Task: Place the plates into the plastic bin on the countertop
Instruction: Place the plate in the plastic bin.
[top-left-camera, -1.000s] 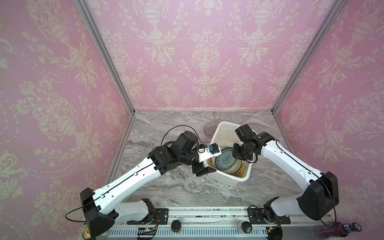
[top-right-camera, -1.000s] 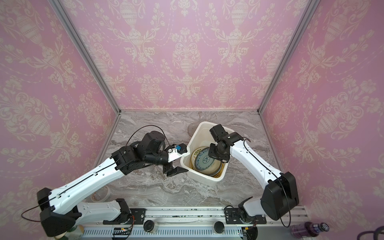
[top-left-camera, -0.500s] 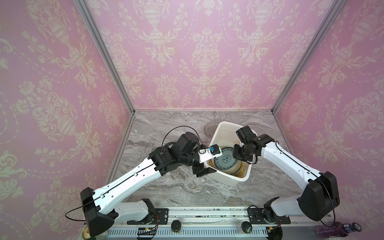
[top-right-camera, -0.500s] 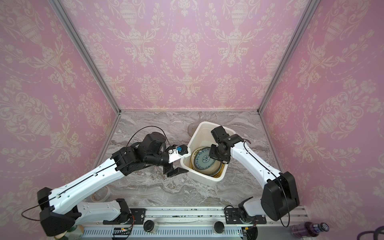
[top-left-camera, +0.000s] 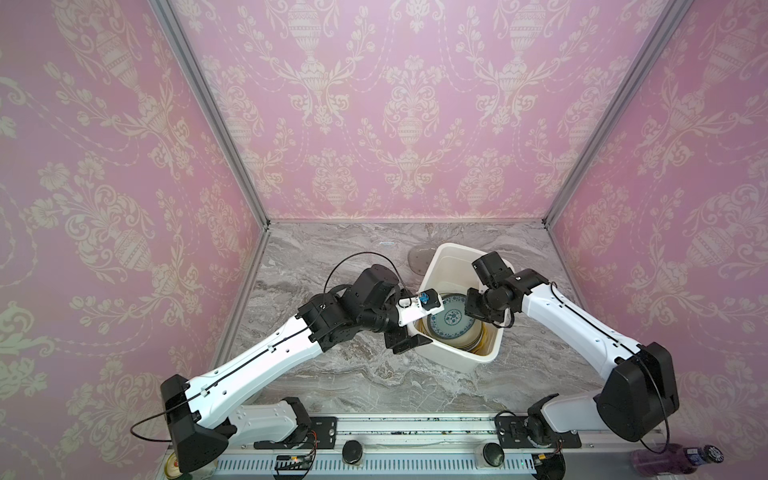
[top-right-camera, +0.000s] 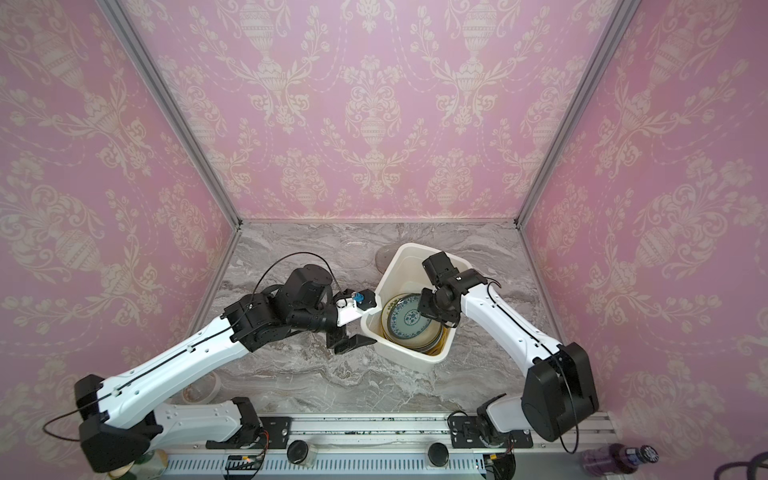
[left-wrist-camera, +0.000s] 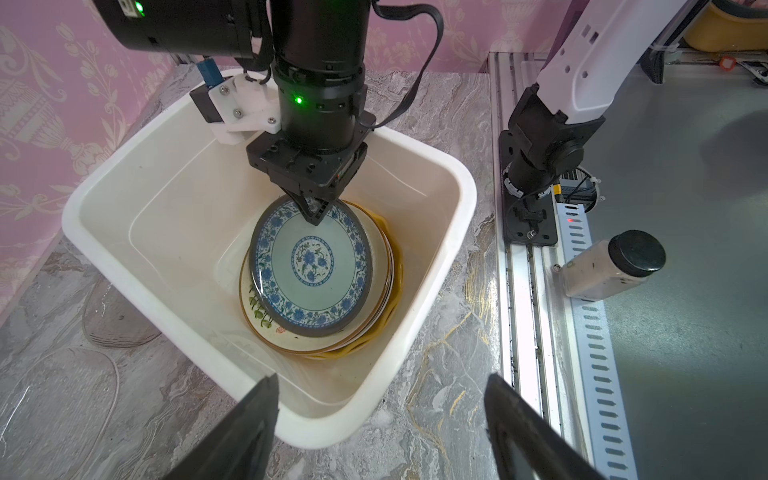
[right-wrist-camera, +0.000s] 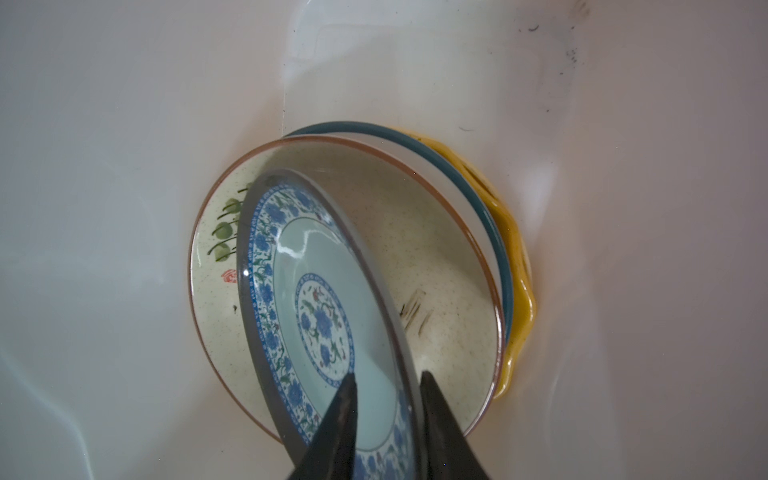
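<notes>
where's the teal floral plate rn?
The teal blue-floral round plate sits just right of centre in both top views, inside the white plastic bin, atop the cream floral plate, its rim between the right gripper's jaws.

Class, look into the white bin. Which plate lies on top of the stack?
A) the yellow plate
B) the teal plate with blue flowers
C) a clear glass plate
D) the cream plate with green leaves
B: the teal patterned plate is uppermost in the plastic bin. It covers most of the cream floral plate, and only edges of the lower plates show.
</notes>
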